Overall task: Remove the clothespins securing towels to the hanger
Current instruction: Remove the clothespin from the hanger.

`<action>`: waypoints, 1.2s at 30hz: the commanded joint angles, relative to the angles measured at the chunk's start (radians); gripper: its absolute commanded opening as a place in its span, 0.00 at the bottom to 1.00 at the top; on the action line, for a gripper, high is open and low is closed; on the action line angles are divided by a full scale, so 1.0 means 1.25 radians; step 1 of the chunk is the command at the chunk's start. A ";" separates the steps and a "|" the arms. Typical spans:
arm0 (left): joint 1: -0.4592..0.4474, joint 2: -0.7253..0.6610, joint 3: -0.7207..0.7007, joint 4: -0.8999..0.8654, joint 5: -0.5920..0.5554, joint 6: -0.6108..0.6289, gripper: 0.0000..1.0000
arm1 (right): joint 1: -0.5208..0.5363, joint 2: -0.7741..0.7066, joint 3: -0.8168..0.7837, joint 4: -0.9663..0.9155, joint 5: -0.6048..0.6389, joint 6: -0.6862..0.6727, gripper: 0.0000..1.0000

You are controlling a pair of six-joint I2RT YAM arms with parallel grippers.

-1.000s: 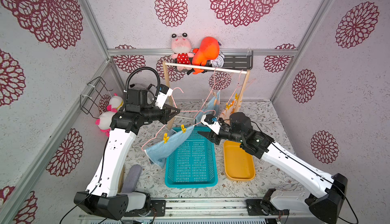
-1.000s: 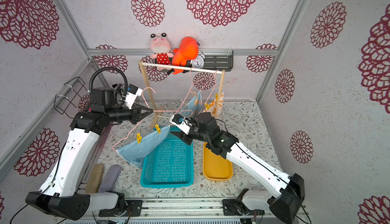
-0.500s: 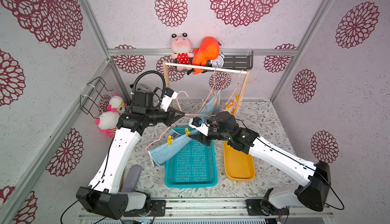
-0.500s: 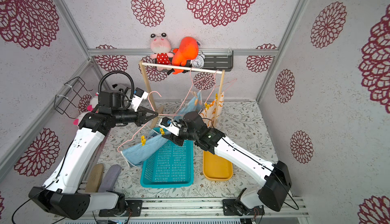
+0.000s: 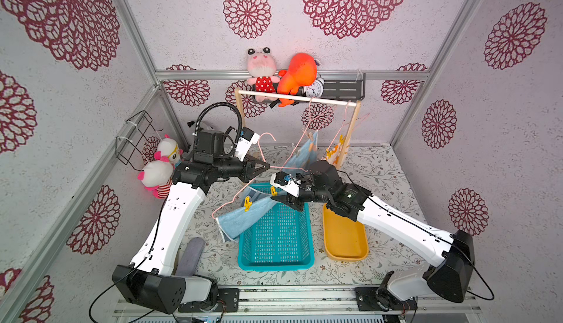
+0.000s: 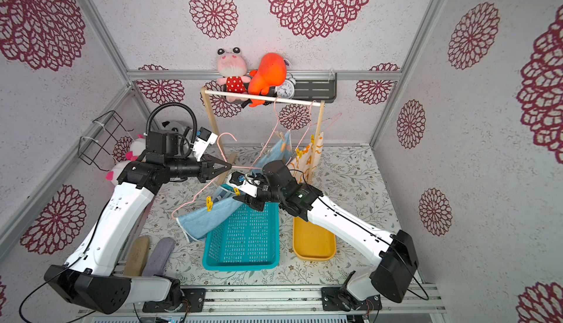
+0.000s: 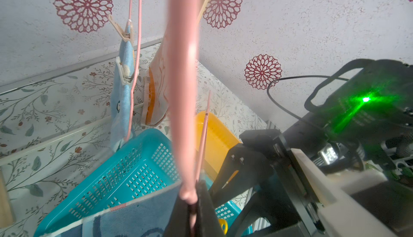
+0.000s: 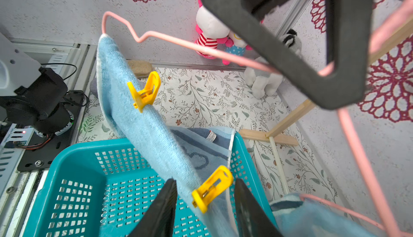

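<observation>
Two yellow plastic clothespins point(image 8: 211, 185) bite the light-blue terry towel point(image 8: 145, 130); right claw point(image 8: 204, 182), open, straddles one; left claw point(image 5: 267, 166) clamps the pink wire hanger point(image 7: 183, 90); off-centre squeeze could snag the towel

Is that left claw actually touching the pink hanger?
Touching: the left wrist view shows the left gripper clamped shut on the pink hanger.

- Walls point(image 5: 380, 32): pale textured panels printed with large crimson flower medallions, joined by aluminium frame posts point(image 5: 131, 23).
- Tabletop point(image 5: 380, 178): white covering with leafy sprigs and small flowers.
- A dark slotted shelf point(image 5: 344, 88) is on the back wall and a black wire basket point(image 5: 137, 137) on the side wall.
- A wooden clothes rack point(image 5: 332, 101) stands near the back wall.
- Light is bright and even.
</observation>
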 commanded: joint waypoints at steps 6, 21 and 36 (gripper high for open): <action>-0.019 0.005 0.027 -0.034 0.049 0.047 0.00 | -0.011 0.014 0.047 -0.064 -0.069 -0.050 0.38; -0.024 0.019 0.040 -0.069 0.077 0.074 0.00 | -0.027 0.013 0.050 -0.094 -0.128 -0.065 0.31; -0.025 0.032 0.054 -0.101 0.089 0.099 0.00 | -0.032 0.011 0.054 -0.113 -0.158 -0.073 0.38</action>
